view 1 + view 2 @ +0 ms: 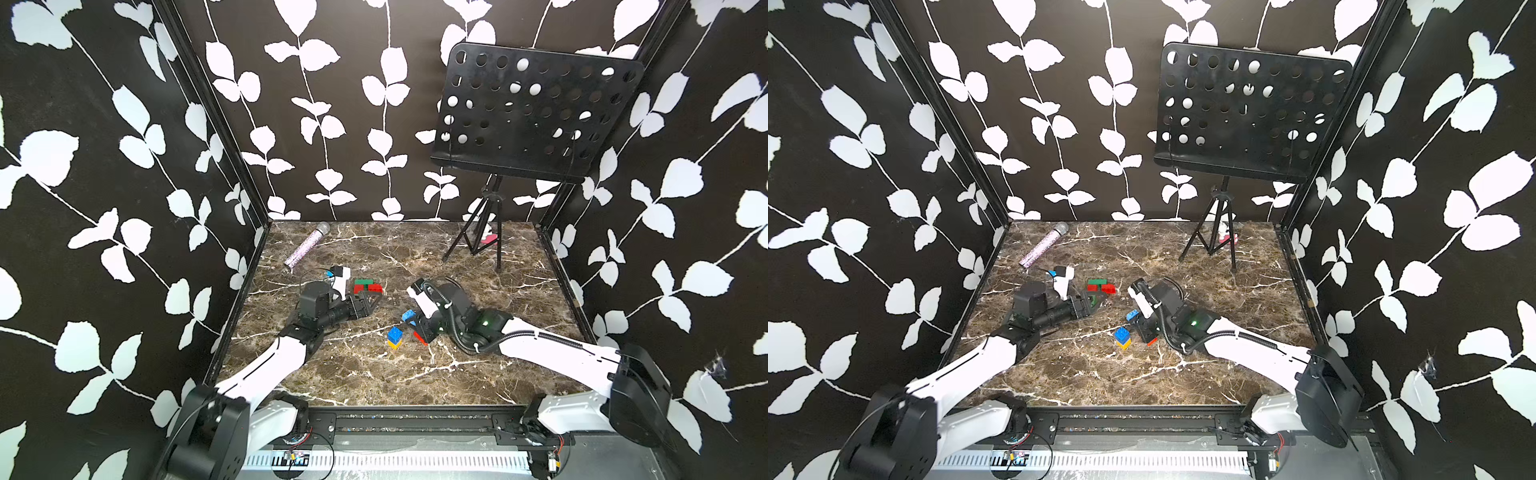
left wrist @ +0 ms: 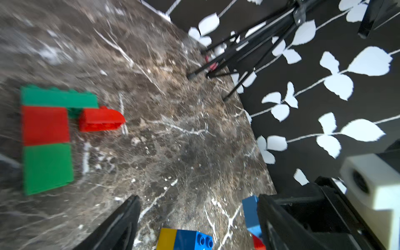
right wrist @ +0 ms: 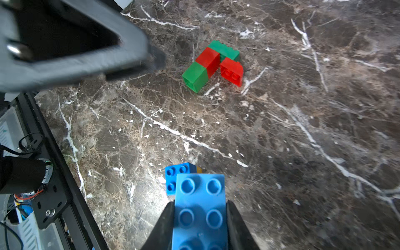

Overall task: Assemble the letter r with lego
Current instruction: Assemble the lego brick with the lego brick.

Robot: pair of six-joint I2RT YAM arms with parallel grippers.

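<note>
A lego piece lies flat on the marble: a long dark green brick [image 2: 58,97] [image 3: 225,50] tops a column of a red brick [image 2: 44,125] and a light green brick [image 2: 47,168]. A second red brick [image 2: 99,120] sits at its other end. This piece [image 1: 368,286] [image 1: 1100,286] is just beyond my left gripper [image 1: 370,300], which is open and empty; both fingers show. My right gripper [image 3: 200,204] [image 1: 417,328] is shut on a light blue brick [image 3: 200,212] [image 1: 408,316]. An orange-red brick [image 1: 420,338] shows beneath it. A blue-on-yellow stack [image 1: 395,337] [image 2: 184,239] stands between both grippers.
A glittery microphone [image 1: 305,249] lies at the back left. A black music stand [image 1: 536,112] on a tripod [image 1: 478,241] stands at the back right, with a small red thing [image 1: 490,239] by its legs. Patterned walls close three sides.
</note>
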